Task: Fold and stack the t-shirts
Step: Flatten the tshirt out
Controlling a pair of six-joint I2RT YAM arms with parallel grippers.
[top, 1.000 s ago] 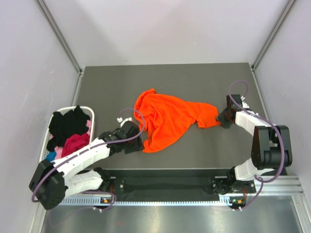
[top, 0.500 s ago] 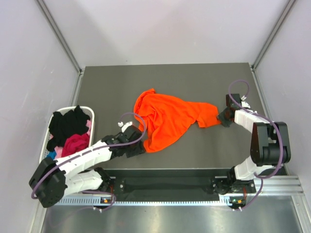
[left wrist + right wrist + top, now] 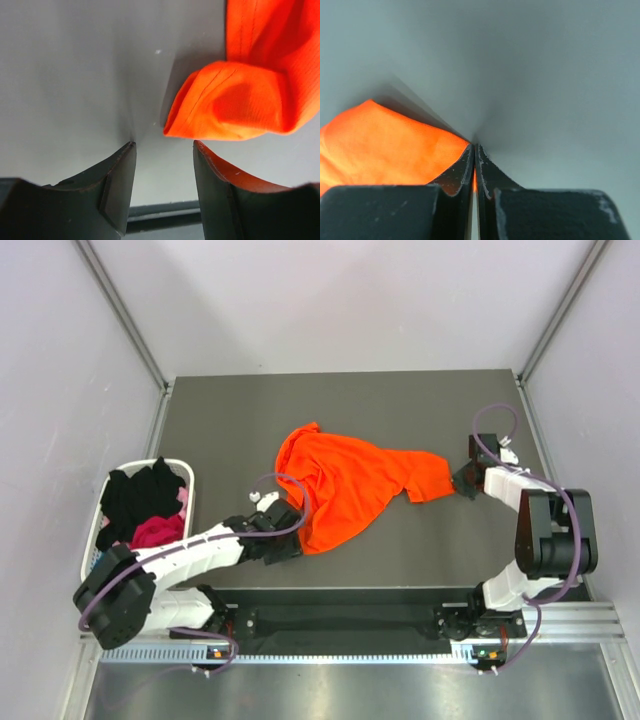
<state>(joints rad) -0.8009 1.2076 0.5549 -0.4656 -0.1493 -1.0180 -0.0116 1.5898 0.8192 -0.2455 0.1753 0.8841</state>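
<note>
Nearest us, the left gripper [image 3: 164,144] hovers low with its jaws partly open and holding nothing. The near hem corner of the orange t-shirt [image 3: 235,105] lies just ahead, slightly to its right. Off to the left, the white basket [image 3: 190,472] holds a black garment [image 3: 140,495], a magenta one [image 3: 155,533] and a scrap of blue [image 3: 105,560]. The tee sprawls crumpled on the table [image 3: 400,410], its long axis running left to right. At its far right end, the right gripper [image 3: 474,147] is pinched tight on the sleeve edge.
</note>
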